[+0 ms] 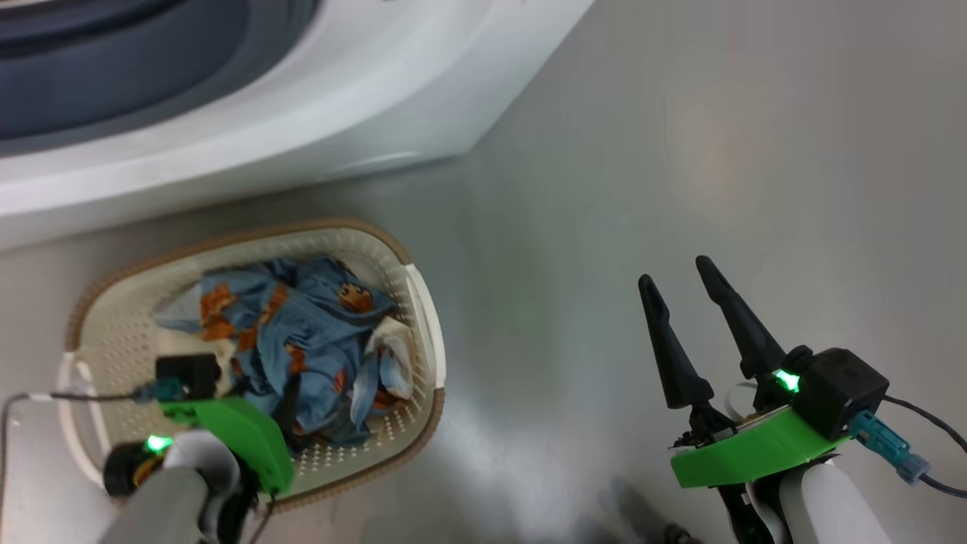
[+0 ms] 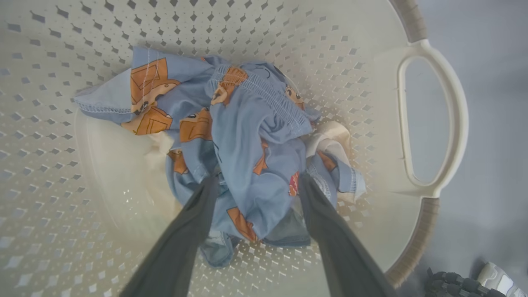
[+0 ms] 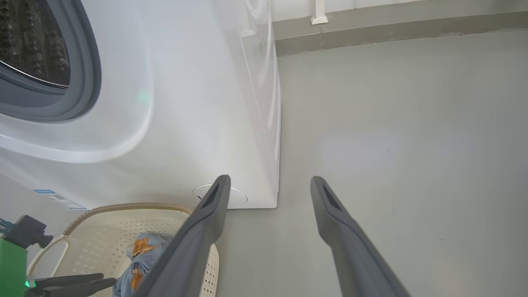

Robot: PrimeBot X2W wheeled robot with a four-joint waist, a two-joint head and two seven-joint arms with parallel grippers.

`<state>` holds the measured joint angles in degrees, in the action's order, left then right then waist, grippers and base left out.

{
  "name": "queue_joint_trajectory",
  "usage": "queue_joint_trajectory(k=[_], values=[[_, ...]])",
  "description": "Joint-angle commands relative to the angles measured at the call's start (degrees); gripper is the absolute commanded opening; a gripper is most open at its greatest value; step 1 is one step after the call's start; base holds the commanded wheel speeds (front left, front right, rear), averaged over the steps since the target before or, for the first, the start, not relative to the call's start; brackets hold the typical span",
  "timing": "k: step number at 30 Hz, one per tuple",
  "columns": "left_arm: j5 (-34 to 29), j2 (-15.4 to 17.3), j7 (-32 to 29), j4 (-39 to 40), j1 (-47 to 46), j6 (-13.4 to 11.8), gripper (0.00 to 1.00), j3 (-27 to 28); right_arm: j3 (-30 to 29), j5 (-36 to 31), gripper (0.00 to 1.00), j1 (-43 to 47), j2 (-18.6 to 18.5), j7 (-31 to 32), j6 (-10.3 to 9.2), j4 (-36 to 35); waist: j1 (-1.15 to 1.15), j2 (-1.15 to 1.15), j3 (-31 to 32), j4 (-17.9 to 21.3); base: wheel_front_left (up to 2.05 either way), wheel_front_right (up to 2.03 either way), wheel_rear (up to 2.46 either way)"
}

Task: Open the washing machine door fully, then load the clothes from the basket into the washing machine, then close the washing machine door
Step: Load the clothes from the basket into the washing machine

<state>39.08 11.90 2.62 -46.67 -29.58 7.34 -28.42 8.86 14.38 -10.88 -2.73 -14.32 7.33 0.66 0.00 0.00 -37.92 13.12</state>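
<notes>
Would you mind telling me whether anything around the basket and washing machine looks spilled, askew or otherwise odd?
Nothing stands out. The clothes lie bundled inside the basket, none hanging over its rim or lying on the floor. The basket stands upright on the floor close to the washing machine, and neither looks damaged.

The smooth grey floor (image 1: 680,189) carried a big white washing machine (image 1: 340,98) at the far left. Close in front of it, at the near left, stood an oval cream basket (image 1: 113,332). Soft reflections shone further right.
</notes>
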Motion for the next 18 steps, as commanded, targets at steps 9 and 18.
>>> queue_joint_trajectory(k=[9, 18], values=[[4.37, 4.22, 2.13, -2.77, -6.87, 0.14, 1.0, -2.38, 0.65, 1.17, 1.0, -0.18, -0.15, -0.68, 0.16, -3.7, 0.0, 0.0, -8.24, 2.15, 0.0, 0.0, 0.0], [8.04, 5.08, 3.35, -5.94, -10.92, 0.14, 1.0, -6.27, -0.22, 0.74, 1.0, -0.76, -0.15, -0.68, 0.16, -4.81, 0.0, 0.0, -10.16, 2.1, 0.0, 0.0, 0.0]])
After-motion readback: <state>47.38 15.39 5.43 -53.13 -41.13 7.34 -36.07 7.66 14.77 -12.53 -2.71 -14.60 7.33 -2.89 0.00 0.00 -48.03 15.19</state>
